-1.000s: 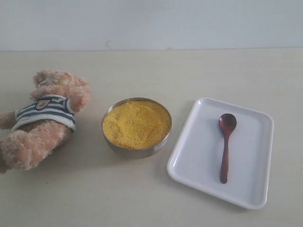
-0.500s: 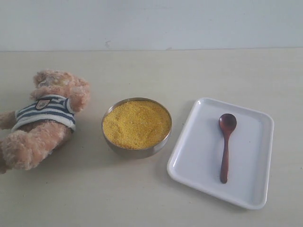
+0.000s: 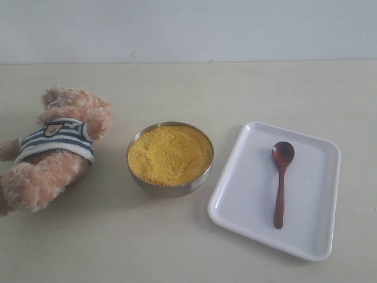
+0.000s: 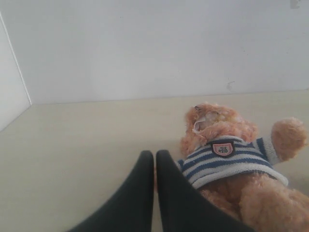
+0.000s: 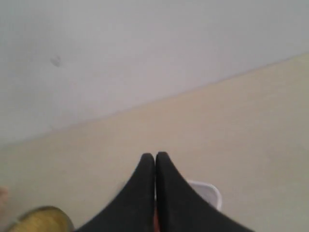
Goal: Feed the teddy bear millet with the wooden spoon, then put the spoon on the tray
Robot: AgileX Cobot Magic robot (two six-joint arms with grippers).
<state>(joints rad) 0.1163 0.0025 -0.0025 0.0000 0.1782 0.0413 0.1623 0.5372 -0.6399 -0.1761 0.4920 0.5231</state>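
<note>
The wooden spoon (image 3: 281,180) lies inside the white tray (image 3: 247,194), round end toward the far wall and handle toward the near rim. Just beside the tray on its left stands a steel bowl (image 3: 171,190) filled with the millet (image 3: 169,154). Further left, the teddy bear (image 3: 53,147) lies on the table (image 3: 177,247); the writing on its chest badge (image 4: 222,149) is too small to read. The left gripper (image 4: 155,155), near the bear, has its fingers pressed together and empty, as does the right gripper (image 5: 155,157).
</note>
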